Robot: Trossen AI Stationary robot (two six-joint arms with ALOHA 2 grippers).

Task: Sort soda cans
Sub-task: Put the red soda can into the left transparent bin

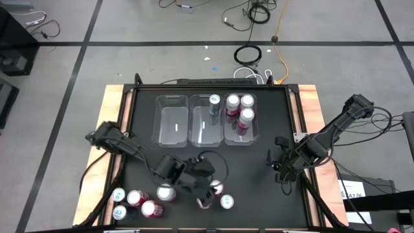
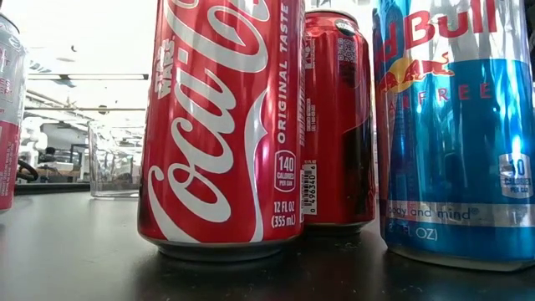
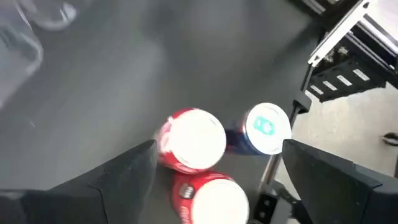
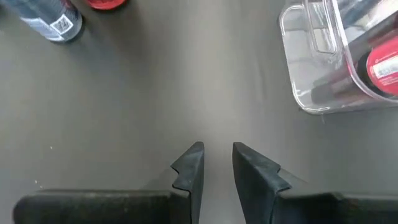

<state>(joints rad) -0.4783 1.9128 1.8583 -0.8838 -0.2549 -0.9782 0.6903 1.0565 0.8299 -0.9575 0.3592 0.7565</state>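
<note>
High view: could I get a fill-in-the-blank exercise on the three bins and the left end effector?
1. The right bin holds ___ pink cans.
2. The middle bin holds ___ teal-topped can.
3. The left bin is ___.
4. The left end effector is above the loose cans at the table's near edge, its fingers ___.

Missing words: three; one; empty; open.

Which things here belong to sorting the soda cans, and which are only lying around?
Part of the job:
- soda cans at the table's near edge
- cans already in the right bin
- clear bins

Just lying about:
- cables on the floor
</note>
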